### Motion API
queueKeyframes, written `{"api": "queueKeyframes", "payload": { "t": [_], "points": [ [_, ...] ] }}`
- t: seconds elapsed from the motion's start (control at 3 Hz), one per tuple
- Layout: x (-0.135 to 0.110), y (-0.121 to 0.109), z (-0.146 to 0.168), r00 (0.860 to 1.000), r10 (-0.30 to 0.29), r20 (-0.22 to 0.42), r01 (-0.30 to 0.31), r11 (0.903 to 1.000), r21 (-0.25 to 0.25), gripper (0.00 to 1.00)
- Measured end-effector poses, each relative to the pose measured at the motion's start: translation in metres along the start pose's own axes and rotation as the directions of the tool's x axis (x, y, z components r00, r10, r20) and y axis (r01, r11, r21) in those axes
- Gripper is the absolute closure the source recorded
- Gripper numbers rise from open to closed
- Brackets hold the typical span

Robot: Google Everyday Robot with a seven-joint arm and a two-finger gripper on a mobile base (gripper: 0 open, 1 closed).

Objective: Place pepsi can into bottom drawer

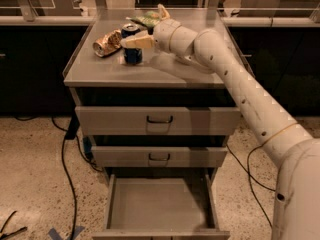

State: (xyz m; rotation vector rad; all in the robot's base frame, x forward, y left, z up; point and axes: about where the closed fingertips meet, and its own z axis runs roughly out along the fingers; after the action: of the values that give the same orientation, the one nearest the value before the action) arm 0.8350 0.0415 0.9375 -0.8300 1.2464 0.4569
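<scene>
Gripper [142, 24] sits over the far-left part of the cabinet top [150, 73], right at the pepsi can [132, 57]. Jaws are spread wide and not clamped on anything: near finger [136, 41] lies across the front of the can's mid section, far finger [161, 9] pokes up behind, by a green packet [146, 20]. Can't tell if the near finger actually touches the can. Can stands upright on the top w/ its silver lid visible above the finger and its dark blue base below it. Crushed gold can [106, 43] lies on its side just left of it, close, maybe touching. Arm [240, 84] comes in from the near right, reaching diagonally across the cabinet's right side to the far left. Below the top: top drawer [120, 120] & middle drawer [120, 156] are both shut, each w/ a dark handle at centre. Bottom drawer [159, 204] is pulled out toward the near side, plain grey floor w/ nothing in it. Black cable [65, 154] runs down the speckled floor left of the cabinet; bit of blue tape [65, 232] at near left.
</scene>
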Motion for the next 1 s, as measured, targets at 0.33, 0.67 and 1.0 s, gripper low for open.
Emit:
{"api": "queueKeyframes", "payload": {
  "t": [0.33,0.67,1.0],
  "points": [
    [-0.0005,0.0006,-0.001,1.0,0.029,-0.013,-0.029,0.9995,-0.009,0.0],
    [-0.0005,0.0009,-0.0006,0.999,0.029,-0.013,-0.029,0.9995,-0.01,0.0],
    [0.0007,0.0,0.001,0.997,0.062,-0.04,-0.062,0.998,-0.012,0.0]
  ]
}}
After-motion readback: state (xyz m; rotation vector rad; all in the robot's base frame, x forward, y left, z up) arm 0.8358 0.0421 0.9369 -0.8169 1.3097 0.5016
